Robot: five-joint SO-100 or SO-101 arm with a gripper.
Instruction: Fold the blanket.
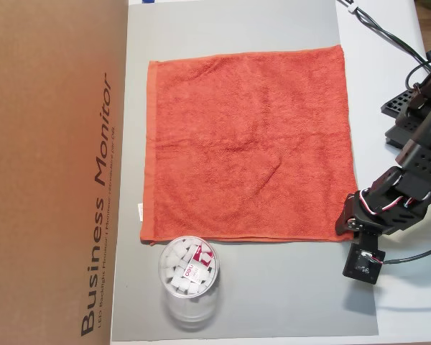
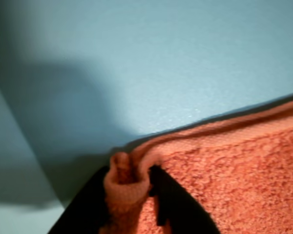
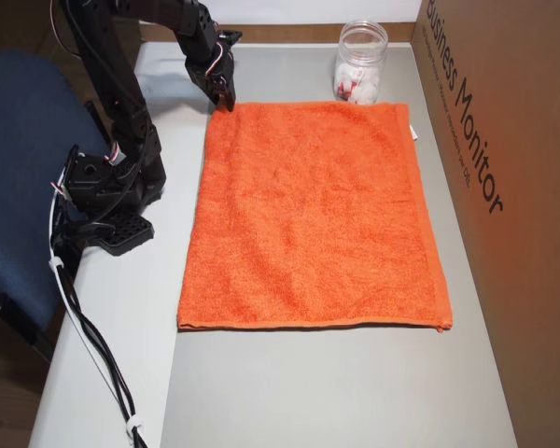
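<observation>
Blanket (image 1: 248, 144) lies flat on the grey mat (image 1: 273, 287). Gripper (image 2: 132, 187) is clamped on its corner, at five o'clock in an overhead view. Risk: only a thin hem is pinched; lifting may slip it free, or drag cloth into the jar (image 1: 189, 277).

An office desk turned into a hobby robotics bench.

A large cardboard box (image 1: 54, 172) printed "Business Monitor" stands along one edge of the white counter (image 3: 121, 308), a blue office chair (image 3: 23, 168) sits beside it, loose cables (image 3: 89, 345) trail off the counter edge, and a grey mat (image 1: 273, 295) covers the work area.
</observation>
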